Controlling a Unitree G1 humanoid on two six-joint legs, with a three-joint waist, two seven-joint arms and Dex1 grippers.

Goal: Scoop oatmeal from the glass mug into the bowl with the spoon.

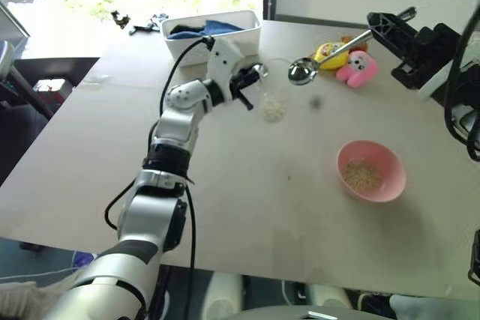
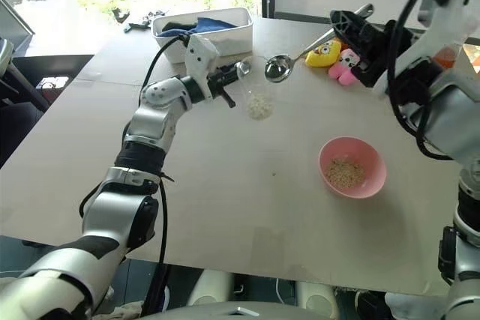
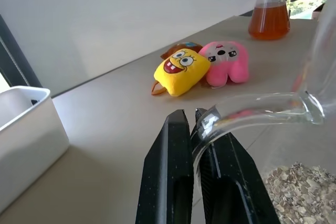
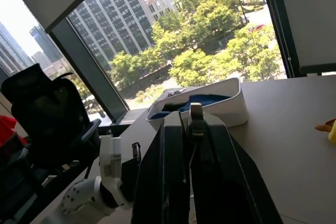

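Your left gripper point(image 1: 252, 80) is clamped on the handle of the glass mug point(image 1: 272, 94), which sits at the far middle of the table point(image 1: 247, 207) with a small heap of oatmeal point(image 1: 274, 109) in its bottom. Your right gripper point(image 1: 384, 23) pinches the spoon point(image 1: 319, 62) by its handle, the spoon's bowl hanging just right of the mug's rim. Near right lies the pink bowl point(image 1: 371, 171), some oatmeal already in it. Behind the mug stands a white tub point(image 1: 214, 34) with blue cloth; a yellow plush point(image 1: 331, 53) and a pink plush point(image 1: 357, 69) lie far right.
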